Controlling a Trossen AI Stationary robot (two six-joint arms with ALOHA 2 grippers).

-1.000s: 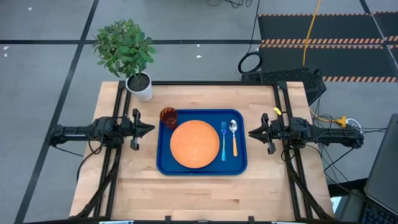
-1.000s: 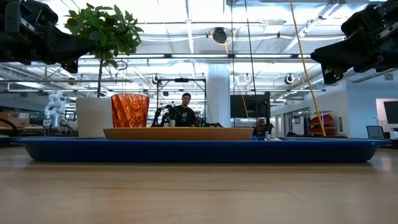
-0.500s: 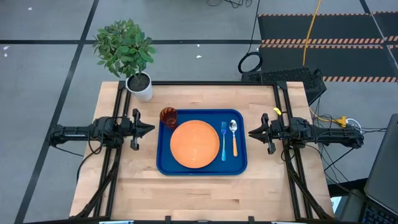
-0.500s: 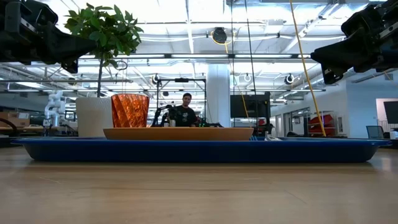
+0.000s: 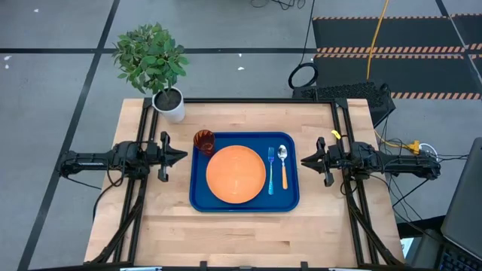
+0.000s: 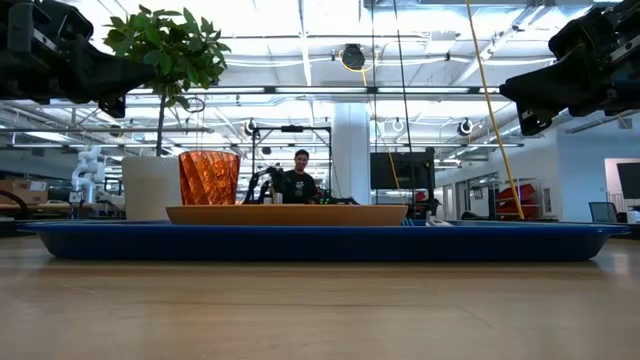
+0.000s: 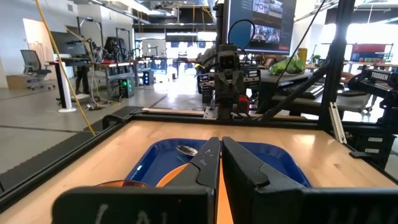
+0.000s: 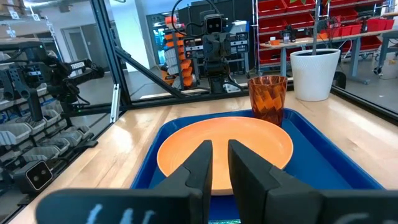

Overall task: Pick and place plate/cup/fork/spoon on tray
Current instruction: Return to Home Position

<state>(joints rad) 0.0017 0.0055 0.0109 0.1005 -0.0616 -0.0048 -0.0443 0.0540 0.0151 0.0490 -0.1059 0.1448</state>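
all four pieces already sit on the dark blue tray (image 5: 245, 202) in the middle of the desk (image 5: 158, 218): the orange plate (image 5: 236, 175) at its centre, the red-brown cup (image 5: 204, 141) in the corner nearest the potted plant (image 5: 153, 64), and the blue-handled fork (image 5: 271, 172) and orange-handled spoon (image 5: 283, 165) lying side by side along the edge facing my right arm. by my reckoning the placing is done.

my left gripper (image 5: 181, 156) hangs above the desk just off the tray's one short side, my right gripper (image 5: 305, 160) just off the other. on both, the jaws stand almost together with only a thin slit between them, and neither has hold of anything.

the risk now comes from me moving at all. a low sweep of the left arm inward could clip the cup, which stands tall and close to the rim, and tip it onto the plate. a careless drop of the right arm could knock the fork or spoon, both light and loose, off the tray. nudging the rim itself would slide the whole set across the smooth wood.
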